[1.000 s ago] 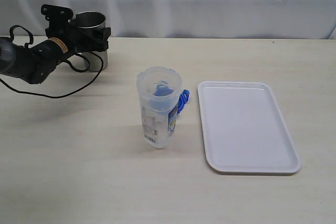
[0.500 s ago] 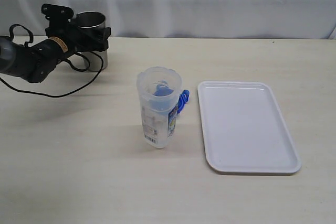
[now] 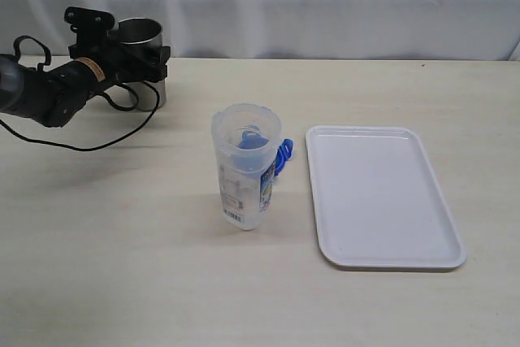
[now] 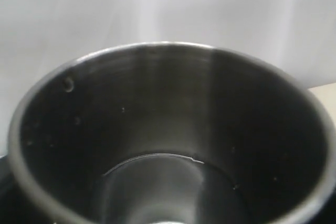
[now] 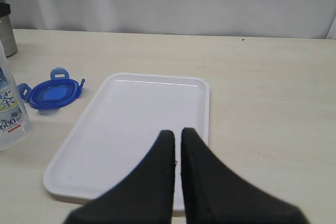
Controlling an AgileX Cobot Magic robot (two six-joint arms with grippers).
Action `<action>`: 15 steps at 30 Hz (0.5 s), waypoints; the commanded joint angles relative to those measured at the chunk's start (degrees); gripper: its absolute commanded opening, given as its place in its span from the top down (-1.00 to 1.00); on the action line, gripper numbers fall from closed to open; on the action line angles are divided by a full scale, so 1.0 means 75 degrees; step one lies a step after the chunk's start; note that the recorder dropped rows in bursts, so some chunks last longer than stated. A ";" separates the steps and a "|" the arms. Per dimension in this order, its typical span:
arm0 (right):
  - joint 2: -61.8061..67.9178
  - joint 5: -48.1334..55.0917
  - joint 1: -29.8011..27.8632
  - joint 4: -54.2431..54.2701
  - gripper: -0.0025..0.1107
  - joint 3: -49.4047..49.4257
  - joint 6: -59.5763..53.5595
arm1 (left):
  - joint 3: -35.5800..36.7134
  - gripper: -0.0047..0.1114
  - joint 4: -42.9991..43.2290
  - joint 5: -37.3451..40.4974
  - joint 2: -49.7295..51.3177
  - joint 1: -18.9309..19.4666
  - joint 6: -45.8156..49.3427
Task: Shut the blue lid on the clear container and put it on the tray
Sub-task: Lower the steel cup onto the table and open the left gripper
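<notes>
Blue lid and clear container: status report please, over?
Left gripper wide around steel tumbler, grip unclear; right gripper shut, empty, over tray. Blue lid off, on table beside open clear container. Nothing blocking them.

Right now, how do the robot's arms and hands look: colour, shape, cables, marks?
The left arm is black with rounded segments, a tan marked band near the wrist and thin black cables looping off it. The left hand is black too, under an angular black bracket. The right hand has two smooth matte black fingers tapering to narrow tips; its arm is out of view.
</notes>
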 commanded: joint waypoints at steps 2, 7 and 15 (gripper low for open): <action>-0.0029 0.0010 -0.0039 0.0015 0.88 0.0018 0.0000 | -0.0060 -0.50 -0.0025 0.0446 -0.0075 0.0003 0.0002; -0.0029 0.0010 -0.0039 0.0015 0.88 0.0018 0.0000 | -0.0060 -0.74 -0.0069 0.0665 -0.0075 0.0003 0.0002; -0.0029 0.0010 -0.0039 0.0015 0.88 0.0018 0.0000 | -0.0060 -0.76 -0.0069 0.1142 -0.0075 0.0003 0.0002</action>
